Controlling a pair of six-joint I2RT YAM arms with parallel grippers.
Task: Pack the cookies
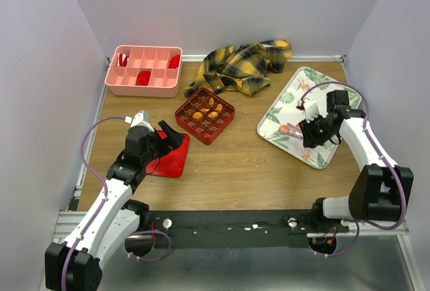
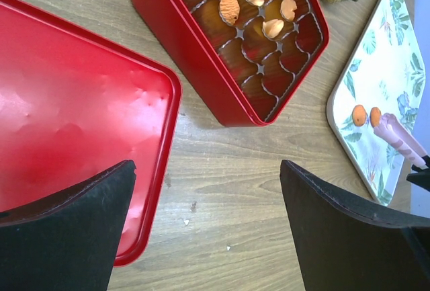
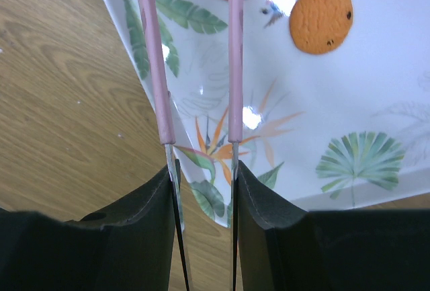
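Pinching pink tongs [image 3: 156, 69] aimed at two flat-lying cookies [image 3: 321, 19] on the tray [image 3: 349, 103] are the right jaws; left jaws gape.

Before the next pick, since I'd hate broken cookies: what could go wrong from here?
1. The right gripper holds thin pink tongs; their narrow arms might nudge a cookie across the glossy tray rather than clamp it.
2. The red box has small cells, and the packed cookies sit tilted, so a release may land askew.

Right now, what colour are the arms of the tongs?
Pink tongs, bare metal near the right gripper; clearest in the right wrist view.
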